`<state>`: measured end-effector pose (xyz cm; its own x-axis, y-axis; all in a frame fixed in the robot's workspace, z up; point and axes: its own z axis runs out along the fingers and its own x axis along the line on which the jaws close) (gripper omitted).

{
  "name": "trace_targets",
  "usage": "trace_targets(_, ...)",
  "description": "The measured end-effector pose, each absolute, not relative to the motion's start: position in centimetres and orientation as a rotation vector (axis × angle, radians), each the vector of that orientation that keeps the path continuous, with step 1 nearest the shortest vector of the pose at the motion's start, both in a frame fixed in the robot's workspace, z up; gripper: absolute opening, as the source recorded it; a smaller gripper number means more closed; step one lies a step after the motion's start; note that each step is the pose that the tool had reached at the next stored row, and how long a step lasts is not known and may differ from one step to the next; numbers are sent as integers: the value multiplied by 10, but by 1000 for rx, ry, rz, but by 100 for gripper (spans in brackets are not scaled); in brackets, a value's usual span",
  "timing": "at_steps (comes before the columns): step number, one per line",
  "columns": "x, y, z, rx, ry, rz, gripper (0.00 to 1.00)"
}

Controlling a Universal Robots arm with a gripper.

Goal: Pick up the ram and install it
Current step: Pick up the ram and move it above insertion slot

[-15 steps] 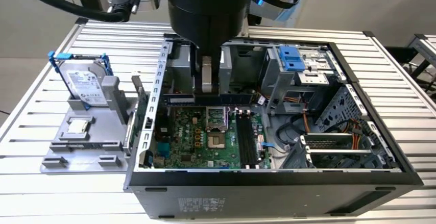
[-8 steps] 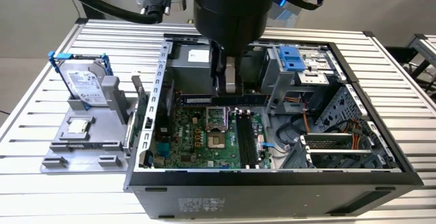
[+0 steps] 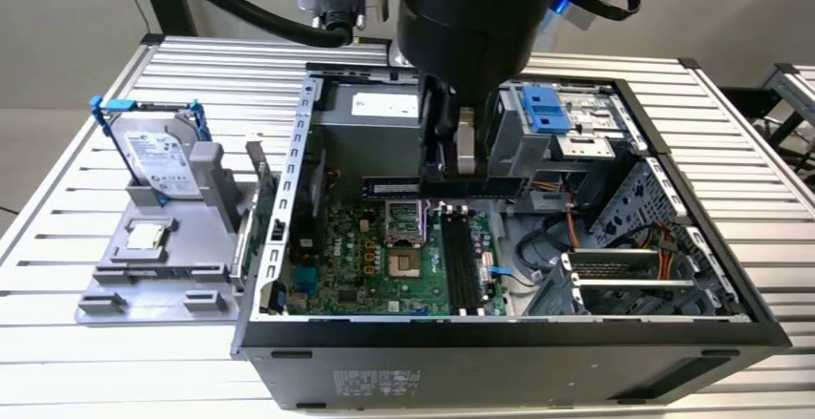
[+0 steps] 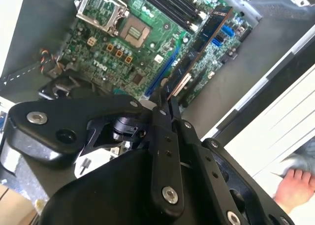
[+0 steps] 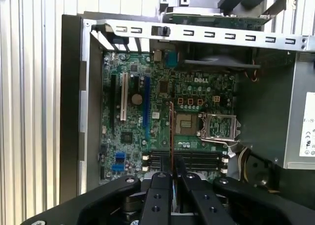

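The ram (image 3: 446, 186), a long thin dark stick, hangs level inside the open computer case, above the green motherboard (image 3: 369, 271). My gripper (image 3: 449, 169) comes down from above and is shut on the stick's upper edge. The black memory slots (image 3: 461, 266) lie below and slightly nearer the case front, and the stick is apart from them. In the second wrist view the ram (image 4: 202, 43) sticks out from the gripper (image 4: 165, 101) over the board. The first wrist view has the ram (image 5: 171, 131) edge-on, running from the gripper (image 5: 173, 167) across the slots (image 5: 197, 160).
A silver hard drive in a blue frame (image 3: 159, 157) stands on a grey fixture (image 3: 166, 276) at the exterior view's left, with a small square processor chip (image 3: 144, 236) on it. The processor socket (image 3: 405, 238) is beside the slots. A person's hand (image 4: 295, 185) rests outside the case.
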<state>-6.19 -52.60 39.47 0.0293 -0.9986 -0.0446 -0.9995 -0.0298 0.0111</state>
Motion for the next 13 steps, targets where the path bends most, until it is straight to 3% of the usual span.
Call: trace_targets(13, -30, -526, 395, -2237, 2172, 62, 0)
